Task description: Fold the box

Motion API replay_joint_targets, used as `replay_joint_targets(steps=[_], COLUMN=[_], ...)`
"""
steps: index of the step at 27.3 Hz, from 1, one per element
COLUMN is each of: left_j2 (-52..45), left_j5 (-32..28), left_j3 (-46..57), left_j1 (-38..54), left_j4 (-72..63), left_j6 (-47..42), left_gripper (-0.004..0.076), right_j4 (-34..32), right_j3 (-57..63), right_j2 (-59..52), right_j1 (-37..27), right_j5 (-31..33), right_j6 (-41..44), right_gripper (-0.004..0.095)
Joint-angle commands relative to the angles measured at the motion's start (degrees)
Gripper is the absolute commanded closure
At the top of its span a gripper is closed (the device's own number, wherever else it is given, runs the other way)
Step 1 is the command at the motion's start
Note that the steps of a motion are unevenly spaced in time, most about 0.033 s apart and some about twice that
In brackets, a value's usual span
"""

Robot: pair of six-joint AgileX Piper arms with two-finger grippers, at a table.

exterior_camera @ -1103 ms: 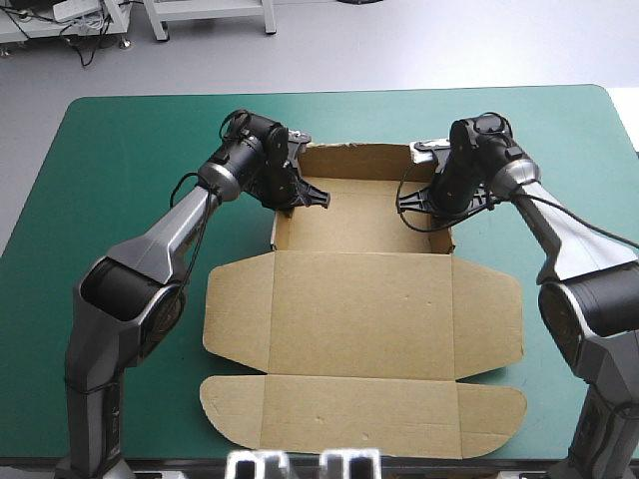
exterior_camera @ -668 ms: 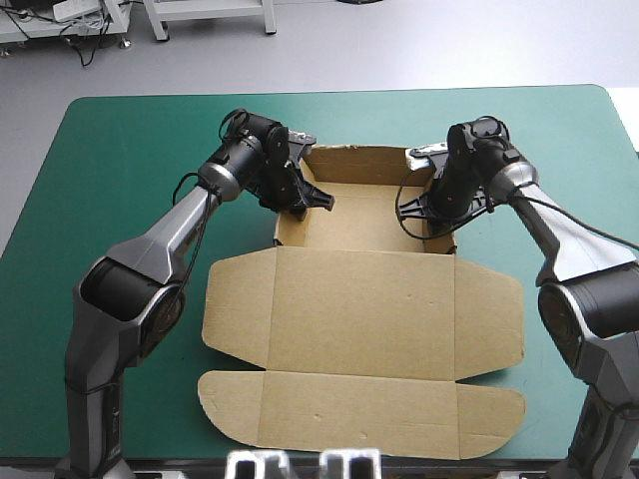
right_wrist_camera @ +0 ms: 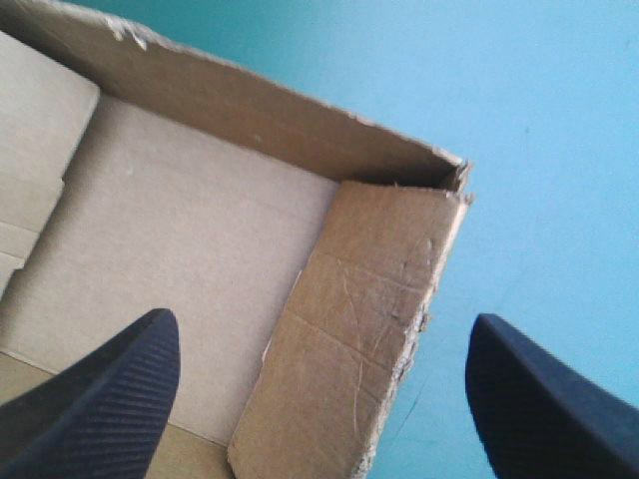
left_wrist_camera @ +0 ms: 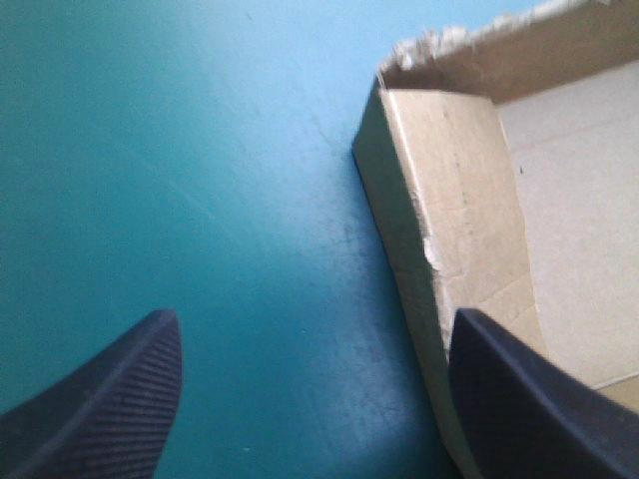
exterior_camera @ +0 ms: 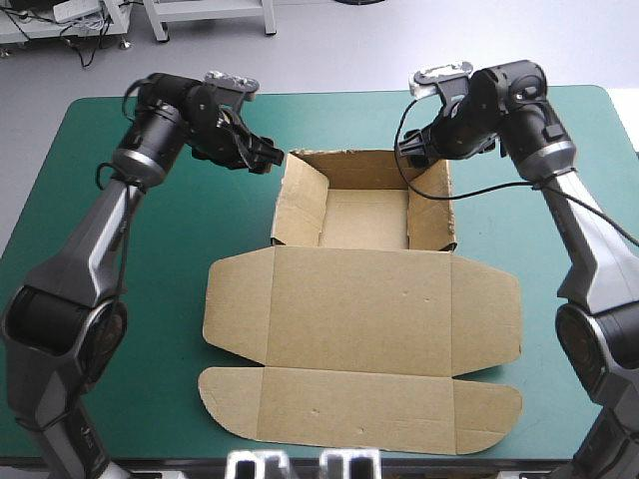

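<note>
The brown box (exterior_camera: 364,215) is an open tray toward the table's far side, its far and side walls raised. Its lid (exterior_camera: 359,309) lies flat toward the front, ending in a rounded flap (exterior_camera: 359,411). My left gripper (exterior_camera: 262,158) hovers open just outside the tray's far-left corner, holding nothing. In the left wrist view the left gripper (left_wrist_camera: 310,399) straddles the bare cover beside the tray's left wall (left_wrist_camera: 439,200). My right gripper (exterior_camera: 411,152) hangs open above the far-right corner. In the right wrist view the right gripper (right_wrist_camera: 319,399) spans the right wall (right_wrist_camera: 349,319), not touching it.
The teal-green cover (exterior_camera: 130,259) stretches bare on both sides of the box and behind it. The lid's front flap reaches close to the table's front edge (exterior_camera: 300,461).
Both grippers were shut inside the tray against its side walls. They have since opened, risen and drawn outward to the far corners. The side walls stay standing.
</note>
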Motion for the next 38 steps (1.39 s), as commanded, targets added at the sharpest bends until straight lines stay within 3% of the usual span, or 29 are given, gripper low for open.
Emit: replay_joint_targets(steps=[1, 2, 4, 5, 6, 14, 23, 31, 38], left_j2=[-10.69, -13.09, -18.72, -22.01, -24.97, -38.94, -43.69, -44.82, -45.94], left_j5=[2.87, 2.87, 2.99, 2.99, 2.99, 2.99, 2.15, 1.56, 1.56], left_j3=[-2.35, -1.9, -0.25, 1.34, 3.19, 21.28, 40.83, 44.82, 44.82], left_j1=[0.28, 0.28, 0.28, 0.28, 0.28, 0.28, 0.28, 0.28, 0.28], left_j4=[2.13, 1.89, 2.02, 2.14, 2.02, 5.58, 5.17, 4.95, 4.69], left_j6=[2.77, 6.26, 9.44, 11.35, 12.72, 13.22, 13.22, 13.0, 13.0], left_gripper=[0.0253, 0.0318, 0.0546, 0.0698, 0.0725, 0.0727, 0.0727, 0.073, 0.073], right_j4=[-0.43, -0.43, 0.0, 0.0, 0.0, -4.49, -4.1, -3.54, -3.41], right_j3=[-3.64, -3.64, -3.42, -3.13, -2.77, 0.88, 5.31, 5.31, 5.31], right_j2=[-5.11, -5.47, -5.72, -5.57, -5.6, -5.35, -2.42, 5.06, 9.53], right_j1=[0.01, 0.01, 0.01, 0.01, 0.01, 0.01, 0.01, 0.01, 0.01], right_j5=[1.2, 1.2, 1.2, 1.2, 1.2, 1.2, 1.2, 1.2, 1.2], right_j6=[-2.16, -2.4, -2.4, -2.4, -2.4, -1.83, -0.25, 1.64, 2.25], right_gripper=[0.0189, 0.0196, 0.0211, 0.0209, 0.0209, 0.0211, 0.0213, 0.022, 0.0314])
